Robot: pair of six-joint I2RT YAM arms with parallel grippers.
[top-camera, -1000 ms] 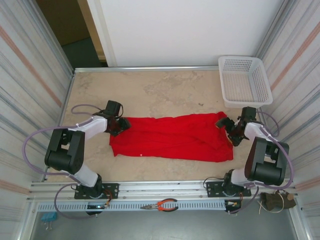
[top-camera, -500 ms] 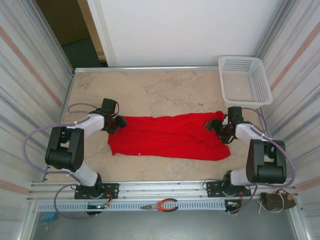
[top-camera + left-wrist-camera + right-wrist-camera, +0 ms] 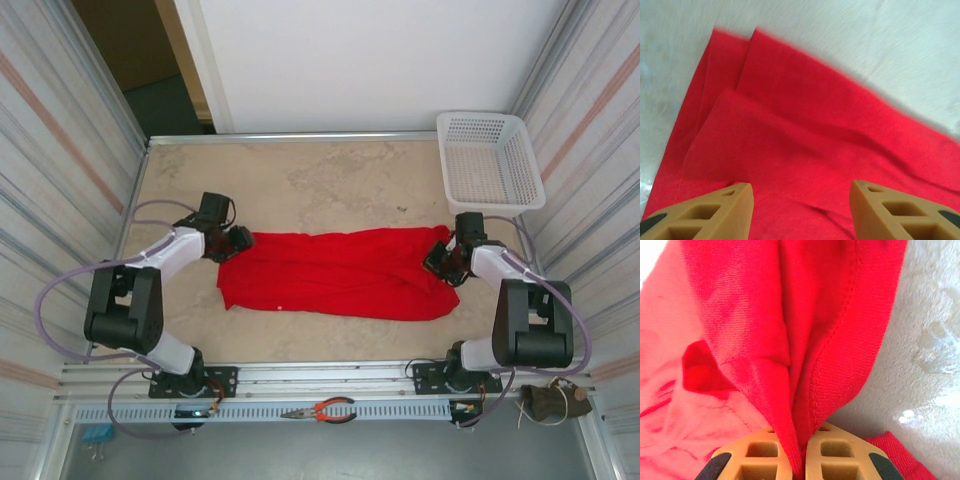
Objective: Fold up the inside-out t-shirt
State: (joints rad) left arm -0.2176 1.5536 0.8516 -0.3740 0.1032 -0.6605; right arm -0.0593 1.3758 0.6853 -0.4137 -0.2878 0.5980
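Top external view has the wrinkly bright red cloth t-shirt (image 3: 335,272) lying stretched left to right across the middle of the beige tabletop (image 3: 300,180), white plastic mesh basket (image 3: 490,160) up in the upper right corner. At the shirt's right end the right gripper (image 3: 802,440) is pinched tight on a bunched hem fold, and at the left end the left gripper (image 3: 800,192) hovers over the cloth with jaws apart, gripping nothing

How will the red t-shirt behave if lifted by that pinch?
Probably floppy: the t-shirt bunches into folds at the shut jaws of the right gripper. Likely drapes and drags: most lies flat on the table. Thin knit suggests light.
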